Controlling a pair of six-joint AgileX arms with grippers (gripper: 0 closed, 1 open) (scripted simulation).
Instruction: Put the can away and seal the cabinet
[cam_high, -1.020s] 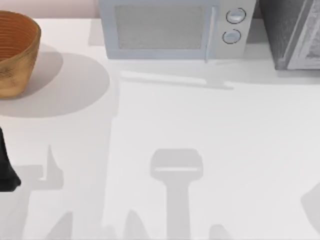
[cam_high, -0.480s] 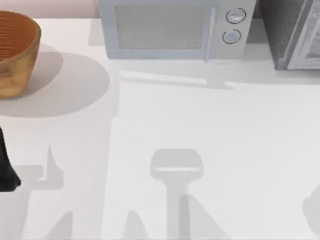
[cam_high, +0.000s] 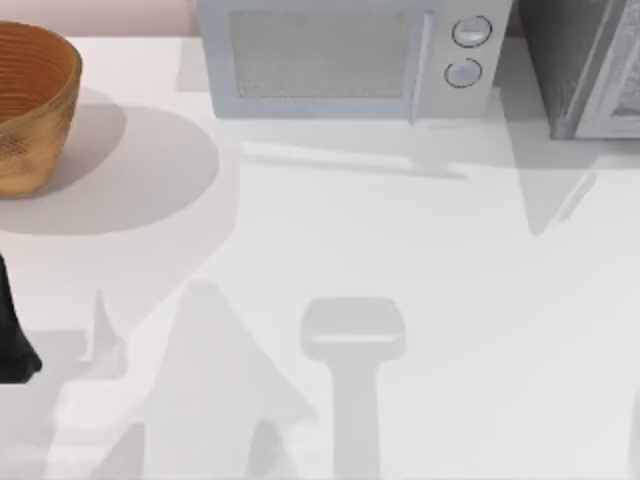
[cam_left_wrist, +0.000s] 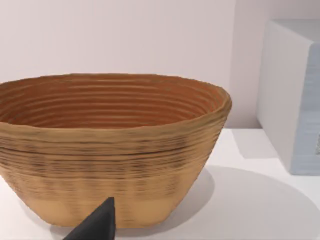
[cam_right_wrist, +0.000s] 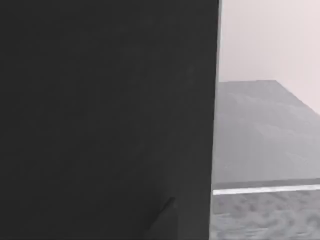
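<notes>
the dark grey speckled cabinet (cam_high: 580, 65) is sitting at the table's far right corner, just beside the pale grey microwave with two round knobs (cam_high: 350, 60), and its grey top (cam_right_wrist: 265, 135) is showing past a big dark surface in the right wrist view. the left arm (cam_high: 12, 330) is hanging at the table's left edge, its dark fingertip (cam_left_wrist: 97, 225) pointing at the ribbed woven brown basket (cam_high: 30, 105). whether either claw is wide or narrow, i cannot tell.

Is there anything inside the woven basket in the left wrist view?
No: the basket shows only its bare ribbed inner wall, with nothing above its rim.
</notes>
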